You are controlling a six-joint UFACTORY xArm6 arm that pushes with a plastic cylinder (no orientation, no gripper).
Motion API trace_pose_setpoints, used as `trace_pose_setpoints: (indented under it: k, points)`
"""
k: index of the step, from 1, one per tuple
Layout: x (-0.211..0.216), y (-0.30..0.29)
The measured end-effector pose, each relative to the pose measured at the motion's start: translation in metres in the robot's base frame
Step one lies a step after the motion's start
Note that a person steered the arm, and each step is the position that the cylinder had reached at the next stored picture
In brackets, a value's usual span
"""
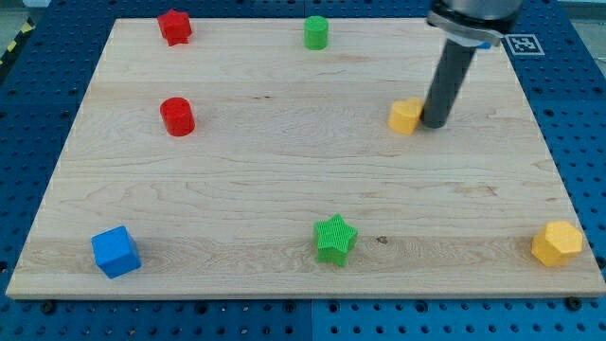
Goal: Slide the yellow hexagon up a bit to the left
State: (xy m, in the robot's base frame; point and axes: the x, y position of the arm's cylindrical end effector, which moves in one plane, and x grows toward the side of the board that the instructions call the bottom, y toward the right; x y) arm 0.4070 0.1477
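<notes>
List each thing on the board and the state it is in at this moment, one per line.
my tip: down at the board, touching the right side of the small yellow block
small yellow block: upright, against my tip
yellow hexagon: bottom right corner, untouched
green star: free
blue cube: free
red cylinder: upright
red star-like block: free
green cylinder: upright

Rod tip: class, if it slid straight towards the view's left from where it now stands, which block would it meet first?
Probably the small yellow block, right beside my tip on its left; whether they already touch is unclear.
</notes>
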Motion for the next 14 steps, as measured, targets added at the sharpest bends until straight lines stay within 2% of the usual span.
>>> trace_pose_setpoints:
  k: [1,2,4,5,6,7,8,9,14]
  points:
    - [0.0,-0.043]
    - [0.008,-0.046]
    - [0.101,0.139]
    - [0.176,0.194]
    - [0.204,0.189]
    - [0.203,0.177]
    - [0.204,0.13]
    - [0.199,0.111]
    - [0.194,0.127]
